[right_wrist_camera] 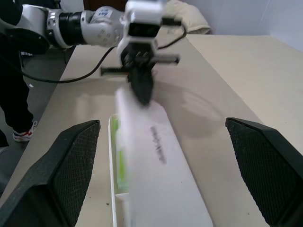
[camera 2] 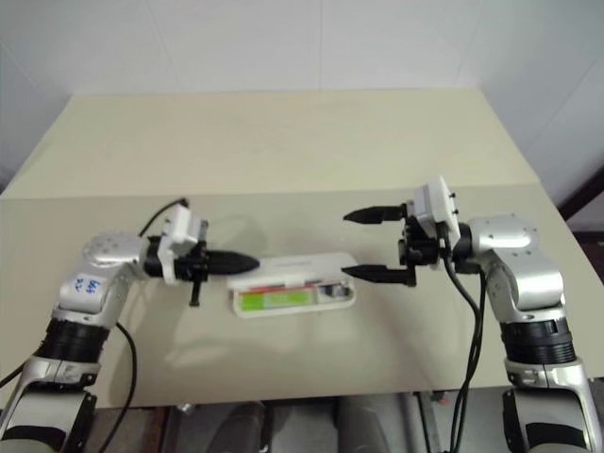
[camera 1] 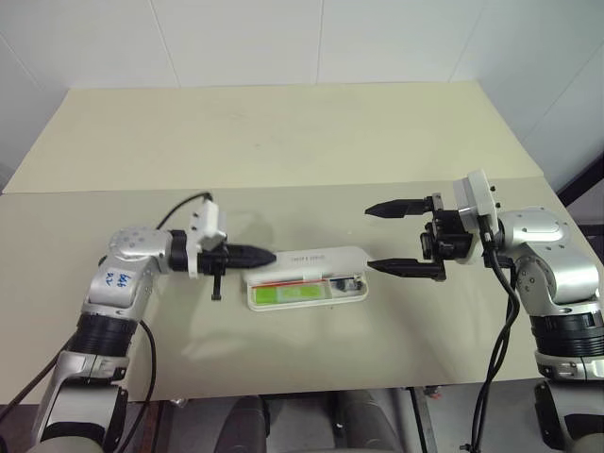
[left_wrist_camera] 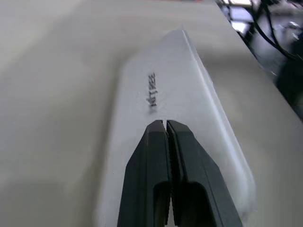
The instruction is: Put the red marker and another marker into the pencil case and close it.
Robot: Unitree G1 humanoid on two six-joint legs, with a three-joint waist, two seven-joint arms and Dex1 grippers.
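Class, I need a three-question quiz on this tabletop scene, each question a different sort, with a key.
1. True or false: the left tool is shut.
2. Which tool has its fingers spread wide? A) left B) right
3. What lies inside the pencil case?

Key
1. True; its tip sits at the lid near the case's left end.
2. B.
3. The red marker and a lime-green marker; the lid is still raised, so the case is not closed.
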